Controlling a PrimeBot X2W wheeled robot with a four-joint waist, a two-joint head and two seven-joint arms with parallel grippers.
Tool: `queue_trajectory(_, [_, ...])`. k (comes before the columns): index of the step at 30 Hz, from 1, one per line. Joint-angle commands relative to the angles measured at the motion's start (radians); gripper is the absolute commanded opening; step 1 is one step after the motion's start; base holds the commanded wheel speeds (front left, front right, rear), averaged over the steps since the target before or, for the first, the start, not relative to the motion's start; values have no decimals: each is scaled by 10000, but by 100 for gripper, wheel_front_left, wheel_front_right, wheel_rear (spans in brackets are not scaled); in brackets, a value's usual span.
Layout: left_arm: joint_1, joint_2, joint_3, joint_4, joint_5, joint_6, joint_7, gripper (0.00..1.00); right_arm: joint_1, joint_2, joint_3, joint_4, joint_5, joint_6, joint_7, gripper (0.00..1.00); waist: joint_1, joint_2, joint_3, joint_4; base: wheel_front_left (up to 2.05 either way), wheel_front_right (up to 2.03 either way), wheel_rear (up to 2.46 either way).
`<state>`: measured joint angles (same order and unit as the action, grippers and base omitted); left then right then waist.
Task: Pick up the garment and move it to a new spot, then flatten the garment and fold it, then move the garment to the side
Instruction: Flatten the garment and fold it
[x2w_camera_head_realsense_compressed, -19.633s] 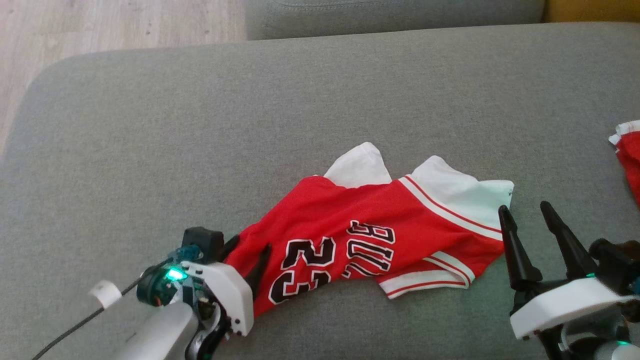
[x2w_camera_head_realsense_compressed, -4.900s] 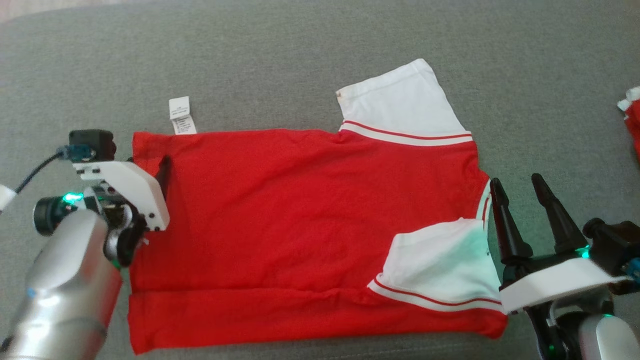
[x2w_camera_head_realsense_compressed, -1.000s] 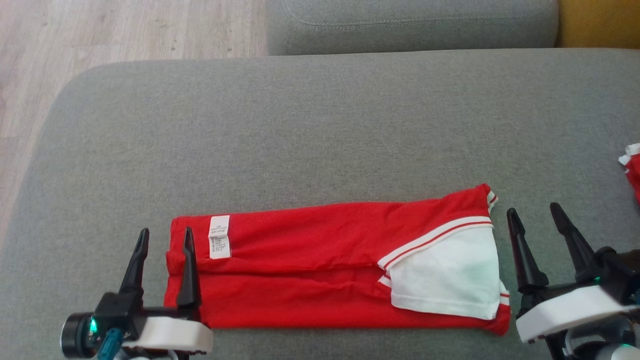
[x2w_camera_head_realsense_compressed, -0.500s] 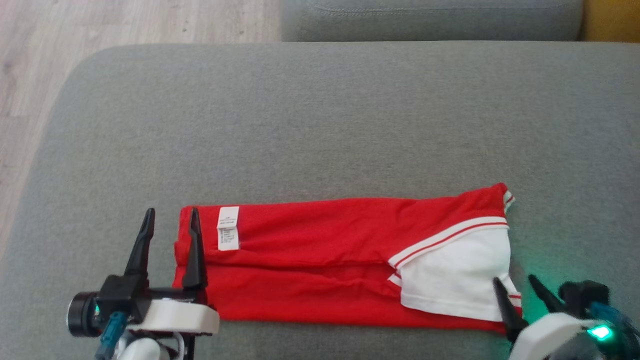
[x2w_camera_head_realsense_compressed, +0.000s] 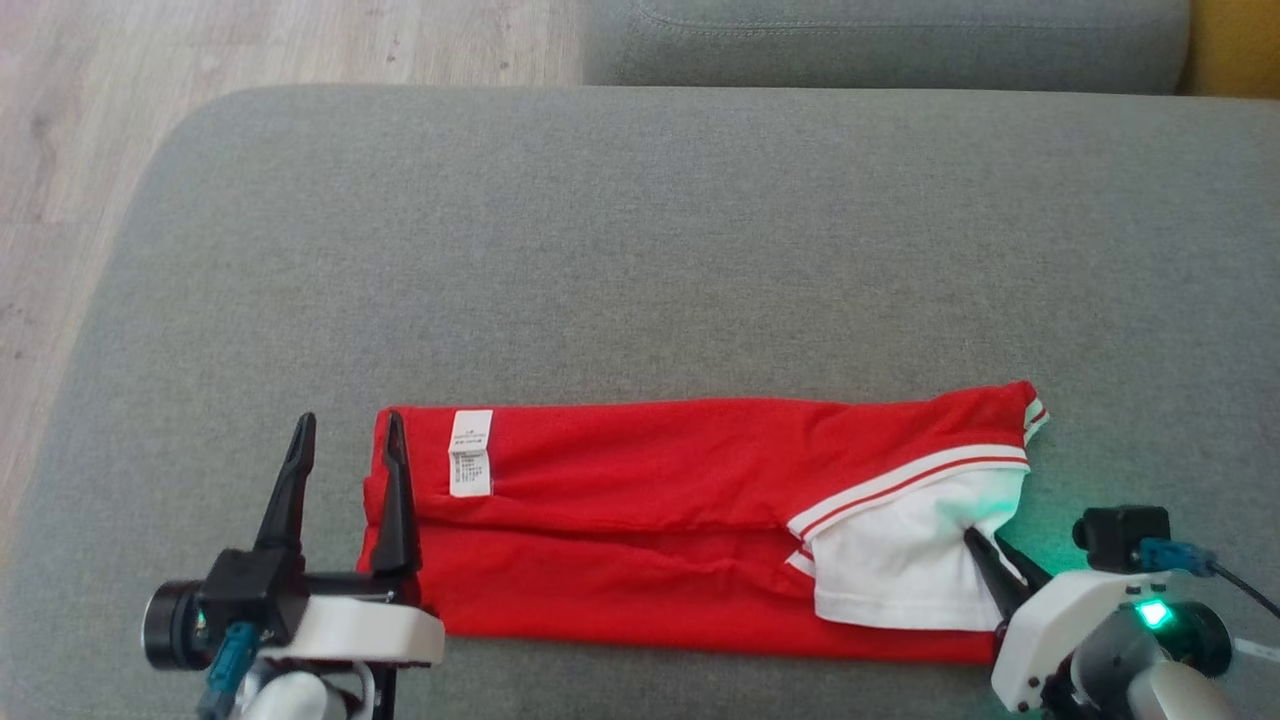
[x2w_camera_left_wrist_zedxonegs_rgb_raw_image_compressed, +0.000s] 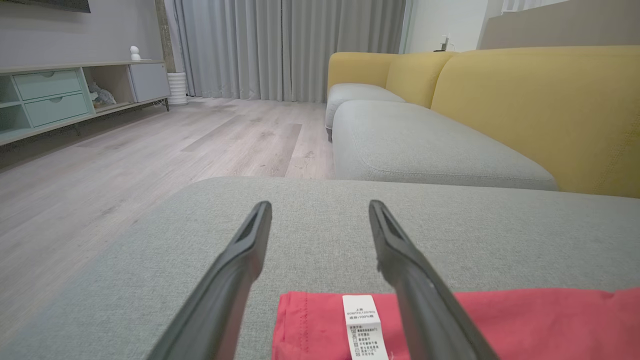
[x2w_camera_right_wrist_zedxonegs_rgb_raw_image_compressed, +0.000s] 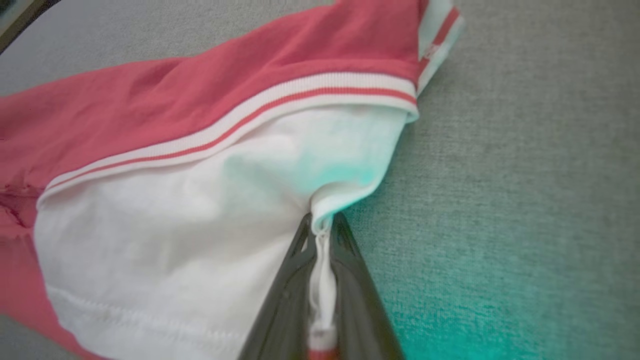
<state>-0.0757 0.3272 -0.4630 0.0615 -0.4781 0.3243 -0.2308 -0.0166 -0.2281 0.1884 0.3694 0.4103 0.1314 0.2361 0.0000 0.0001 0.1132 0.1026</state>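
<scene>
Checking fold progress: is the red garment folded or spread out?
Folded lengthwise: the garment lies as a narrow band, one layer's edge running along its middle, white sleeve on top.

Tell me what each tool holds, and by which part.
The right tool pinches the folded red jersey by its white sleeve, at the edge; the left tool holds nothing.

Bright, soft, even daylight, with no hard shadows on the grey cushion (x2w_camera_head_realsense_compressed: 640, 250). The green status light (x2w_camera_head_realsense_compressed: 1152, 612) behind the right pincer (x2w_camera_head_realsense_compressed: 984, 540) throws a teal cast on the cushion and on the garment (x2w_camera_head_realsense_compressed: 640, 540) at its white sleeve (strongest in the right wrist view). Right wrist view is soft overall, its fingers (x2w_camera_right_wrist_zedxonegs_rgb_raw_image_compressed: 285, 300) blurred up close. Left wrist view is sharp far off, with the fingers (x2w_camera_left_wrist_zedxonegs_rgb_raw_image_compressed: 240, 270) smeared near the bottom edge. The curtains (x2w_camera_left_wrist_zedxonegs_rgb_raw_image_compressed: 280, 50) glow faintly, and the edges stretch slightly. Head view is a bit grainy.
</scene>
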Motion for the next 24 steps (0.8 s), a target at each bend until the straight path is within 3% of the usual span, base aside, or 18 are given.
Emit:
queue_trajectory(1, [-366,84,333,-223,-65,-32,-129,100,-49,-186,286,-98,40,-7,-16,0,0,-1,-34,-12,0,0,0])
queue_trajectory(8, [-159,67,392,-157,-213,-57,-167,100,602,-541,-867,-974,-143,-7,-358,0,0,-1,-296,-180,0,0,0])
queue_trajectory(15, [-9,119,380,-145,-289,-48,-147,100,1518,-888,-2484,-1846,-587,-7,234,0,0,-1,-581,-497,0,0,0])
queue_trajectory(19, [30,144,357,-159,-312,-30,-109,100,1331,-873,-2349,-2953,-962,-7,773,0,0,-1,-687,-608,0,0,0])
queue_trajectory(24, [42,142,322,-196,-351,-35,-73,100,786,-520,-1392,-4488,-1319,-7,1638,0,0,-1,-757,-633,0,0,0])
